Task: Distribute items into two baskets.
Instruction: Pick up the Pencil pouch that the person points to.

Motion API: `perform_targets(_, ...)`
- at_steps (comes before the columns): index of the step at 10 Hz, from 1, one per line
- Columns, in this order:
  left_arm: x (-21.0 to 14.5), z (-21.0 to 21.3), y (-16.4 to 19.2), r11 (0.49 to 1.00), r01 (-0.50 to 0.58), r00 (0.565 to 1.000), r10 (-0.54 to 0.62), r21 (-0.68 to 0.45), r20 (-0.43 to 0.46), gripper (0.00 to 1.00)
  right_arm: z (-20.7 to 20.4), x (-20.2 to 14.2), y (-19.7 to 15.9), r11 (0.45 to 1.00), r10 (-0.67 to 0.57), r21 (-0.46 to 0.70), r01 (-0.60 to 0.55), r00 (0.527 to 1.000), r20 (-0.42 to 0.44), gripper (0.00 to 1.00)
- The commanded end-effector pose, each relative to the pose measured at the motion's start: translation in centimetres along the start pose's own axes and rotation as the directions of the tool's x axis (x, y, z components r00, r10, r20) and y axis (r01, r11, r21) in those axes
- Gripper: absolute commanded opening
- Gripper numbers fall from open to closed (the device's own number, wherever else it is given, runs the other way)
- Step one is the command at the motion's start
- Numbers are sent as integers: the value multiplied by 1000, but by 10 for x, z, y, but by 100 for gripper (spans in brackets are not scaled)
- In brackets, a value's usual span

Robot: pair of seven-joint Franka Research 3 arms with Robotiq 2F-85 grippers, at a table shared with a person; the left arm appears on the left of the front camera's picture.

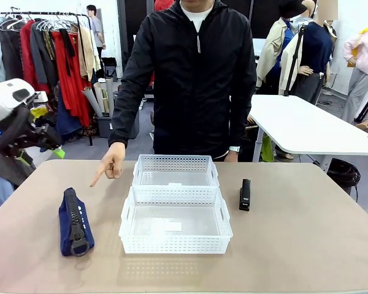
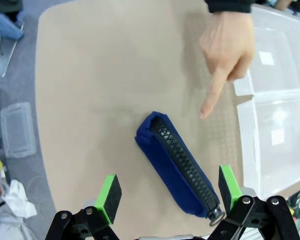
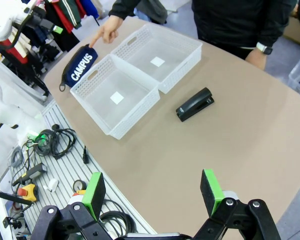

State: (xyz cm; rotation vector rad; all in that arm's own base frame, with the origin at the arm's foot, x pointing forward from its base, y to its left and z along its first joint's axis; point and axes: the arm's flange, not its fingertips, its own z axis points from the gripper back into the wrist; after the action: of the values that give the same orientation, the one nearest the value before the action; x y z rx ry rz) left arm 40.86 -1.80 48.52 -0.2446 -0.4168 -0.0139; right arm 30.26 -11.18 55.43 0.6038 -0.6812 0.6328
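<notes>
The navy-blue zip pouch lies on the table's left part, zip up; its white "CAMPUS" print faces the right wrist view. My left gripper hangs open above the pouch, well clear of it. A black stapler lies right of the two white lattice baskets, the near one and the far one, both empty. My right gripper is open, high over the table's near right edge, away from the stapler. A person's hand points down towards the pouch.
The person stands at the far side, behind the baskets. My left arm hangs beyond the table's left edge. Cables and tools lie on a grey slatted base below the near edge. A clear box sits on the floor.
</notes>
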Motion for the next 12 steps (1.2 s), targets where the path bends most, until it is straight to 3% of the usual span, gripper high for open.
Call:
perform_targets(1, 8, -17, -6, 989, -102, 995, 104, 106, -9, 100, 1, 1, 0, 1000, 11, 8, -12, 1000, 8, 100)
perform_targets(5, -6, -55, -32, 935, -260, 962, 273, 242, -21, 100, 1, 1, 0, 1000, 11, 8, -12, 1000, 8, 100)
perform_targets(12, -30, -99, -60, 897, -387, 894, 422, 216, -151, 100, 1, 1, 0, 1000, 11, 8, -12, 1000, 8, 100)
